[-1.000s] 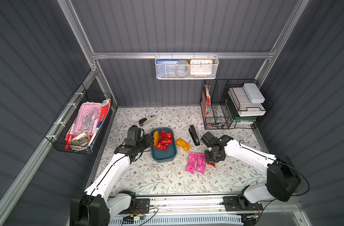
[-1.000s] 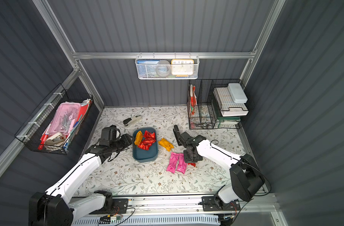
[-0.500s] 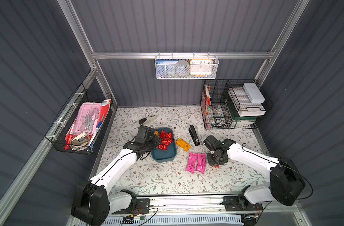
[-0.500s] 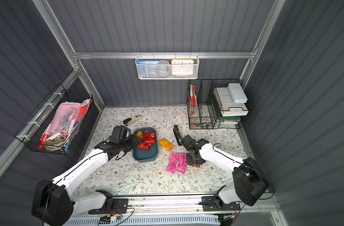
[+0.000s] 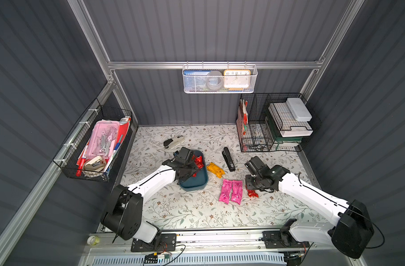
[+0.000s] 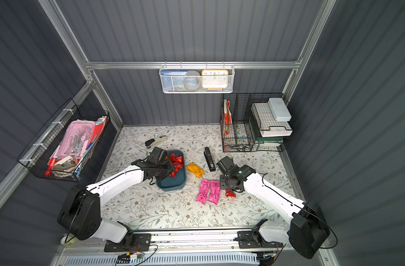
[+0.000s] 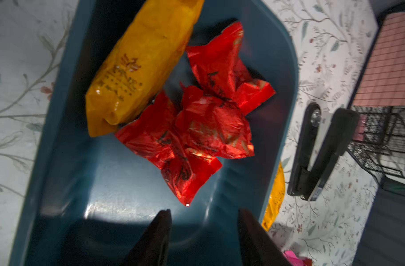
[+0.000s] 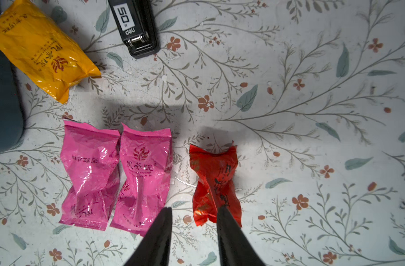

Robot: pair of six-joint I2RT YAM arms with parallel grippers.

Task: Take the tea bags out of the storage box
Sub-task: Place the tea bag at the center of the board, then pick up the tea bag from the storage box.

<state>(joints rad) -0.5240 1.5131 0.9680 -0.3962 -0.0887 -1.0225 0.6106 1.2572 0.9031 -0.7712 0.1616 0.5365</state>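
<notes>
**Box (image 7: 118, 175) Half Emptied**

Left gripper (image 7: 203, 211) is hovering over the box, jaws spread, gripping nothing. Three red bags (image 7: 210, 122) and one orange bag (image 7: 139, 64) are lying inside it. Right gripper (image 8: 194, 208), jaws apart and empty, is hanging over a fourth red bag (image 8: 213, 182) outside the box, on its right-arm side, with two pink bags (image 8: 144, 170) and a second orange bag (image 8: 40, 48).

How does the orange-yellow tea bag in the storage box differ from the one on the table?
The boxed orange-yellow tea bag lies inside the storage box; the table orange-yellow tea bag is already out, beside it. The boxed one touches the red sachets; the table one touches no other sachet and lies apart from the black stapler. Both are shiny orange-yellow foil with printed characters.
</notes>
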